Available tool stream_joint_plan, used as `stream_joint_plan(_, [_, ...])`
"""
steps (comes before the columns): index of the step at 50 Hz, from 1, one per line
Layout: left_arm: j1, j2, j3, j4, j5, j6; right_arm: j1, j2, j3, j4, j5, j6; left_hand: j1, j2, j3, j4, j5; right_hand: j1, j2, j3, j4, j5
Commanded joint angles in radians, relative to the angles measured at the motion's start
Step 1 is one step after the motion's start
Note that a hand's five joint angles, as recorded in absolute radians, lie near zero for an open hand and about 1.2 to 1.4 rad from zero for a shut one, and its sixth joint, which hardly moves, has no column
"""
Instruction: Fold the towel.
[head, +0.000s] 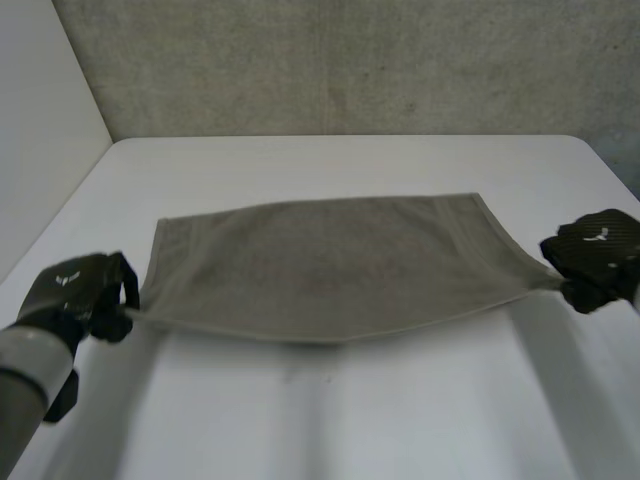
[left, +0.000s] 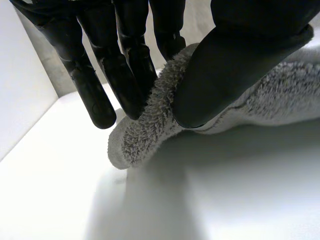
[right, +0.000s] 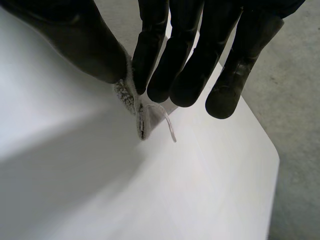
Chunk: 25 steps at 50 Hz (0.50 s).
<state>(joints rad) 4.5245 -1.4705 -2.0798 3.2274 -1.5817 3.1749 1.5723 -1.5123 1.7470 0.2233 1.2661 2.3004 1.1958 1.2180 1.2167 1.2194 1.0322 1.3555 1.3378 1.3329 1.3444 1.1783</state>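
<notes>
A grey-green towel (head: 330, 265) is stretched between my two hands, its near edge lifted off the white table (head: 330, 160) and its far edge resting on it. My left hand (head: 85, 290) pinches the towel's near left corner (left: 145, 130) between thumb (left: 225, 70) and fingers (left: 125, 75). At the other end, my right hand (head: 598, 258) pinches the near right corner (right: 131, 100) between thumb (right: 80, 45) and fingers (right: 180, 65); a loose thread hangs from that corner.
A rough grey wall (head: 330, 60) stands behind the table, and a pale panel (head: 40, 120) lines its left side. The table's right edge (right: 272, 165) lies close beside my right hand. Bare tabletop (head: 330, 420) lies in front of the towel.
</notes>
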Motion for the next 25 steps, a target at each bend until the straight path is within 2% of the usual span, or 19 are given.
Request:
stream_joint_plan(1, [-0.005,0.185,-0.111,-0.066,0.000,0.094,-0.089,-0.205,0.023,0.152,-0.080,-0.027,0.200,0.178,0.180,0.177,0.190,0.041,0.058,0.063,0.052,0.043])
stream_joint_plan(5, [-0.015,0.231,-0.122,-0.058,0.025,0.097,-0.129,-0.241,0.026,0.191,-0.146,-0.029,0.200,0.178,0.180,0.177,0.190,0.041,0.058,0.063,0.052,0.043])
stream_joint_plan(9, [-0.008,0.219,-0.109,-0.052,0.055,0.097,-0.132,-0.229,0.029,0.176,-0.159,-0.033,0.200,0.178,0.180,0.177,0.190,0.041,0.058,0.063,0.052,0.043])
stream_joint_plan(11, [0.001,0.149,-0.076,-0.026,0.080,0.096,-0.130,-0.204,0.029,0.163,-0.157,-0.041,0.200,0.178,0.180,0.177,0.190,0.041,0.058,0.063,0.052,0.043])
stream_joint_plan(12, [0.001,0.148,-0.075,-0.026,0.080,0.096,-0.126,-0.160,0.019,0.142,-0.146,-0.051,0.200,0.178,0.180,0.177,0.190,0.041,0.058,0.063,0.052,0.043])
stream_joint_plan(13, [0.001,0.081,-0.048,0.004,0.085,0.096,-0.123,-0.091,0.003,0.111,-0.140,-0.056,0.200,0.178,0.180,0.177,0.190,0.041,0.058,0.063,0.052,0.043])
stream_joint_plan(14, [0.001,0.081,-0.048,0.005,0.085,0.096,-0.123,-0.091,0.003,0.111,-0.140,-0.056,0.200,0.178,0.180,0.177,0.190,0.041,0.058,0.063,0.052,0.043])
stream_joint_plan(16, [-0.004,-0.046,0.015,0.067,0.080,0.096,-0.104,0.041,-0.058,0.030,-0.116,-0.044,0.200,0.178,0.180,0.177,0.190,0.041,0.058,0.063,0.052,0.043])
stream_joint_plan(17, [-0.004,-0.047,0.015,0.068,0.080,0.096,-0.104,0.041,-0.058,0.030,-0.116,-0.044,0.200,0.178,0.180,0.177,0.190,0.041,0.058,0.063,0.052,0.043])
stream_joint_plan(18, [-0.007,-0.109,0.062,0.092,0.077,0.094,-0.088,0.103,-0.095,-0.011,-0.096,-0.041,0.200,0.178,0.180,0.177,0.190,0.041,0.058,0.063,0.052,0.043])
stream_joint_plan(19, [-0.008,-0.167,0.105,0.106,0.077,0.089,-0.087,0.104,-0.095,-0.012,-0.096,-0.041,0.200,0.178,0.180,0.177,0.190,0.041,0.058,0.063,0.052,0.043])
stream_joint_plan(21, [-0.008,-0.230,0.151,0.115,0.077,0.085,-0.005,0.220,-0.176,-0.097,-0.056,-0.027,0.200,0.178,0.180,0.177,0.190,0.041,0.058,0.063,0.052,0.043])
stream_joint_plan(22, [-0.008,-0.231,0.152,0.115,0.077,0.085,-0.005,0.221,-0.176,-0.098,-0.056,-0.027,0.200,0.178,0.180,0.177,0.190,0.041,0.058,0.063,0.052,0.043])
stream_joint_plan(24, [-0.015,-0.359,0.265,0.121,0.072,0.083,0.079,0.347,-0.280,-0.172,-0.027,-0.006,0.200,0.178,0.180,0.177,0.190,0.041,0.058,0.063,0.052,0.043])
stream_joint_plan(25, [-0.015,-0.360,0.265,0.121,0.072,0.083,0.080,0.348,-0.281,-0.173,-0.027,-0.006,0.200,0.178,0.180,0.177,0.190,0.041,0.058,0.063,0.052,0.043])
